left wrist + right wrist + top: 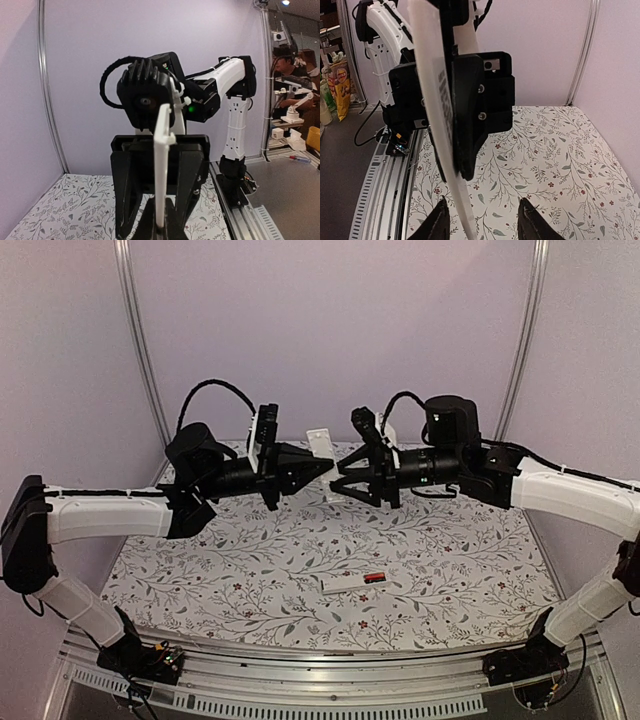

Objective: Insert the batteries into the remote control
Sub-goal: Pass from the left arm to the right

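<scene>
My L gripper [160,226], bottom centre: matt black plastic. Remote's battery cover in it: smooth white plastic, slight sheen. Tablecloth [250,560], lower frame: matt printed fabric, floral. Rail [330,668] at bottom edge: bare ribbed metal. My arm shells [100,515]: white plastic, semi-gloss.

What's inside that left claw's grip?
The remote's white battery cover, pinched in the left gripper. One face shows small printed markings. A black finger covers much of that face.
</scene>
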Action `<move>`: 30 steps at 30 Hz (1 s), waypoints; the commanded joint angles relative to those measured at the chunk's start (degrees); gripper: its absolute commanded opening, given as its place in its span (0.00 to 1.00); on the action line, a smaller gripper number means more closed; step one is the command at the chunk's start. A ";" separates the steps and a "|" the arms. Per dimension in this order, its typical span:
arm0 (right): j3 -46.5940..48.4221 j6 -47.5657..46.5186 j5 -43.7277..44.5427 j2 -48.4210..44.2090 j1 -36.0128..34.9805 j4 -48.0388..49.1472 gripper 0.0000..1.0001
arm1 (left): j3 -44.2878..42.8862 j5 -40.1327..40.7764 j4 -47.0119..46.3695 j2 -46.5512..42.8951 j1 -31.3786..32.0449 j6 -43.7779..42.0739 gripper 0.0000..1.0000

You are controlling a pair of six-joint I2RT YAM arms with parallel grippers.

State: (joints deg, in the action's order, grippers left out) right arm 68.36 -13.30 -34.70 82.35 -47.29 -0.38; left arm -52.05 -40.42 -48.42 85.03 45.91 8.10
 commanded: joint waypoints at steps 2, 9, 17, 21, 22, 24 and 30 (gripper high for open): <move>0.74 0.22 -6.48 2.55 0.09 -0.11 0.28 | -0.92 -1.93 0.44 -0.22 0.67 -1.19 0.00; -0.69 1.58 -6.53 2.38 0.09 2.70 0.00 | -1.28 -1.28 -1.74 0.70 0.67 0.89 0.00; -0.90 4.01 9.41 1.09 0.02 4.65 0.00 | 1.09 11.56 -5.28 0.02 1.18 4.12 0.87; -1.04 7.72 24.07 1.43 -2.02 6.19 0.00 | -1.70 26.06 1.83 0.59 3.83 2.81 0.89; -0.96 7.84 26.79 1.70 -2.89 6.59 0.00 | -3.02 29.25 3.88 1.05 4.31 2.52 0.89; -0.99 7.44 30.51 2.00 -4.10 7.10 0.00 | -5.36 33.16 6.44 1.93 4.36 2.96 0.88; -1.09 8.14 36.41 2.03 -4.95 7.50 0.00 | -9.46 36.49 10.34 3.32 4.63 3.98 0.78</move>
State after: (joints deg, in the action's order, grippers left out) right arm 68.16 -6.37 -6.17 84.79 -51.72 5.69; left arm -59.31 -9.47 -42.15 87.15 50.00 11.40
